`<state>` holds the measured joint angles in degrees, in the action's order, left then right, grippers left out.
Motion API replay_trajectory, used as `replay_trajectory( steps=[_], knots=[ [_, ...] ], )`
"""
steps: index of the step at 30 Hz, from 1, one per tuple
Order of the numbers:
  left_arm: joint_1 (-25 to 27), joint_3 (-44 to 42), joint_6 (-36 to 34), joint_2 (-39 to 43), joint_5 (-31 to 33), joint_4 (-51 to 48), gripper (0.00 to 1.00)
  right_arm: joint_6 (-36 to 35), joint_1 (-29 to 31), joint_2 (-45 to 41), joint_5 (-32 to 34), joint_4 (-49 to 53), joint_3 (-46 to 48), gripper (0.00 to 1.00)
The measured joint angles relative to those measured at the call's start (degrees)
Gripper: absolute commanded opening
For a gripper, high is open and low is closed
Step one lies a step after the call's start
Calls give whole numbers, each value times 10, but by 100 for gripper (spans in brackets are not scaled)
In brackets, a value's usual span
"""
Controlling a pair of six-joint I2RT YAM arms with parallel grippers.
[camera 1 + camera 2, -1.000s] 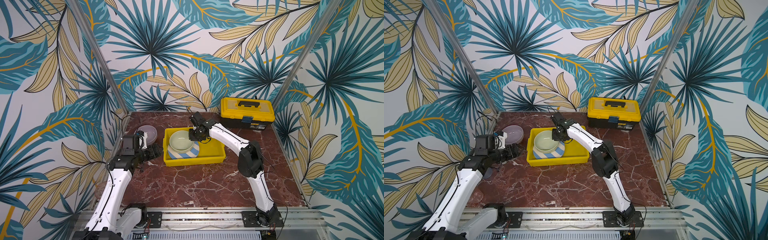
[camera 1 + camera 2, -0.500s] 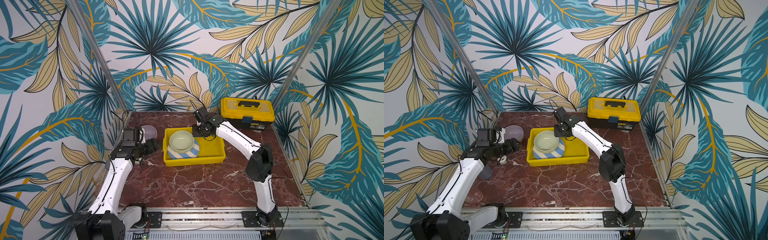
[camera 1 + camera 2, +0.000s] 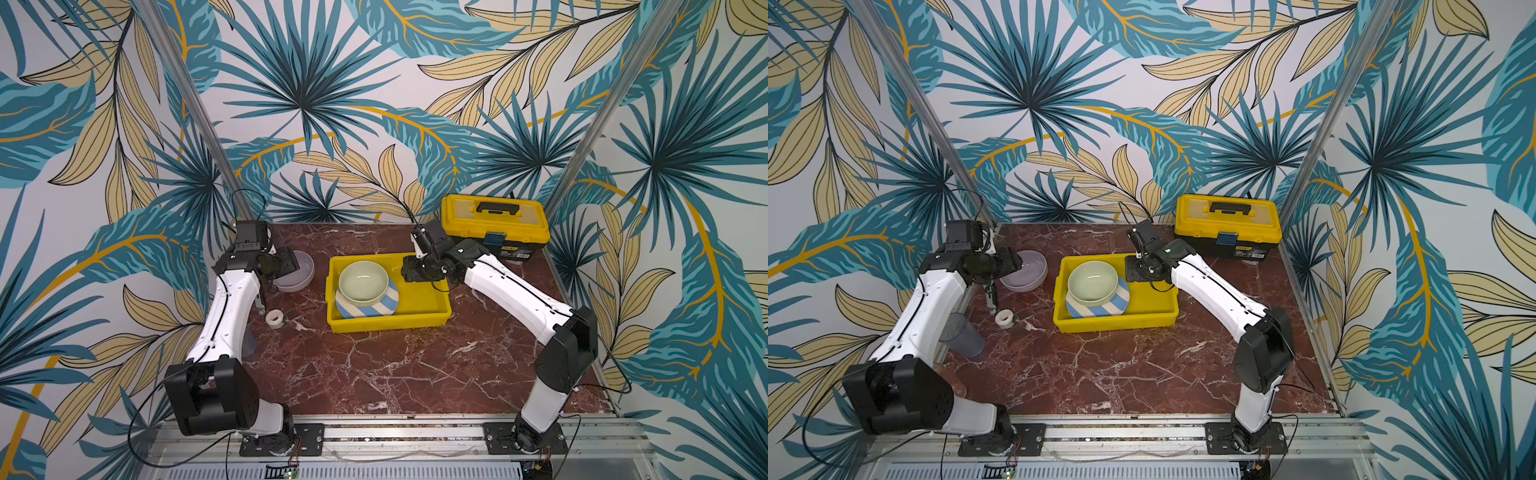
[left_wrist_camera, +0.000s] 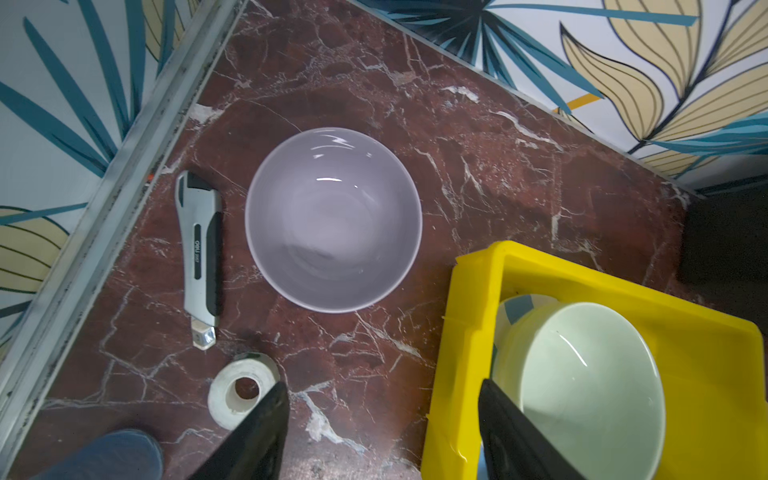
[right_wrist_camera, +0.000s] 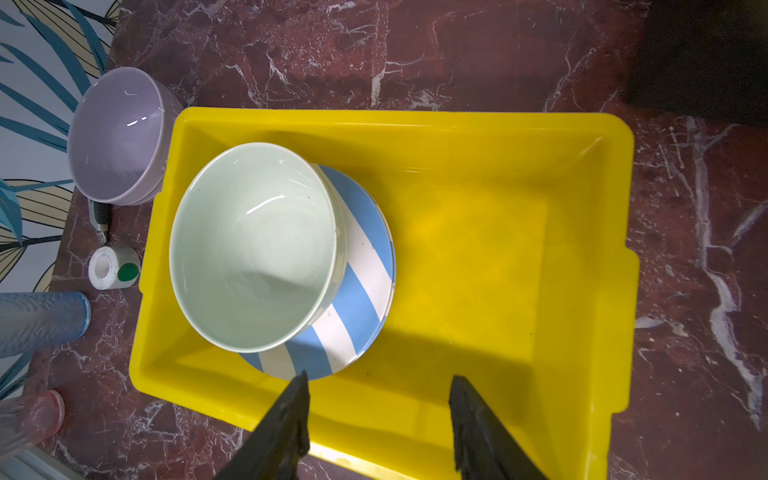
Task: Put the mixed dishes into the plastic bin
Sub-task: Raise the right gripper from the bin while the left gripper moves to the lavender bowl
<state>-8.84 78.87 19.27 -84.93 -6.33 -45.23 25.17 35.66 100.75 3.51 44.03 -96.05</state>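
The yellow plastic bin (image 3: 419,309) sits mid-table; in it a pale green bowl (image 3: 363,280) rests on a blue-white striped plate (image 3: 376,309). A lilac bowl (image 3: 301,270) stands on the table left of the bin. My left gripper (image 3: 286,266) hangs above the table by the near side of the lilac bowl (image 4: 332,220), open (image 4: 382,388) and empty. My right gripper (image 5: 379,376) is open and empty over the inside of the bin, clear of the green bowl (image 5: 253,245). A bluish ribbed tumbler (image 3: 961,334) stands by the left arm; another clear tumbler (image 5: 29,419) shows beside it.
A utility knife (image 4: 199,249) and a white tape roll (image 4: 241,390) lie left of the lilac bowl, near the left wall rail. A yellow-and-black toolbox (image 3: 494,224) stands at the back right, just behind the right arm.
My right gripper has opened, left the green bowl on the striped plate and moved up and to the right, over the inside of the bin. My left gripper has moved towards the back, over by the lilac bowl.
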Motion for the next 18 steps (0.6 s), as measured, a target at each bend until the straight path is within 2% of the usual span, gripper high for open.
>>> replay_trajectory(
  steps=[4, 9, 18],
  knots=[
    [-19, 39, -12, -57, 15, -13, 68, -13, -5, -50, -11, -23, 53, 66],
    [-35, 76, -24, -118, 25, -24, 66, -23, -9, -102, -36, -58, 120, 67],
    [-52, 170, -42, -247, 49, -50, 59, -23, -10, -143, -65, -97, 186, 67]
  ],
)
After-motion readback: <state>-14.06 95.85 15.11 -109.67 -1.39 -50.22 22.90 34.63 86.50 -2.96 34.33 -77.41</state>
